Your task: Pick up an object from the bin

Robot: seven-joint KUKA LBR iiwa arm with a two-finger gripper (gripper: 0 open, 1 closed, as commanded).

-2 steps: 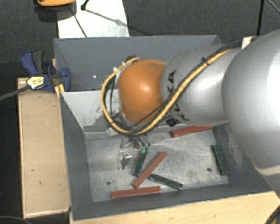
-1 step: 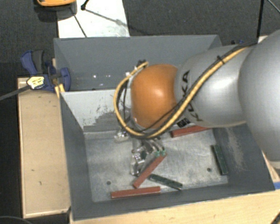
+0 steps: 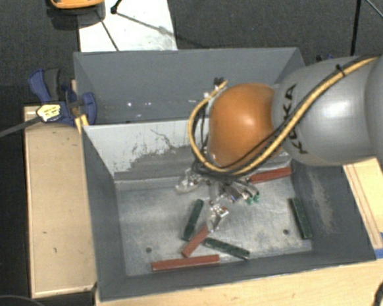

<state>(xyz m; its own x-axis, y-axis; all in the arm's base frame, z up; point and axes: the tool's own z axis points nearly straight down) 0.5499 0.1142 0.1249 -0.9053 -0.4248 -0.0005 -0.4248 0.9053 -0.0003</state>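
Arm (image 3: 334, 118) and orange wrist cover (image 3: 242, 122) hang low over the grey bin (image 3: 103, 209), where the sticks cluster. I cannot tell whether the fingers (image 3: 217, 214) are spread or pressed together. Just beside them lie a dark green stick (image 3: 192, 219) and a short red-brown block (image 3: 195, 242), my likeliest targets.

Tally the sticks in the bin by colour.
Red sticks: 3
Green sticks: 3
Total: 6 visible; the arm may hide more.
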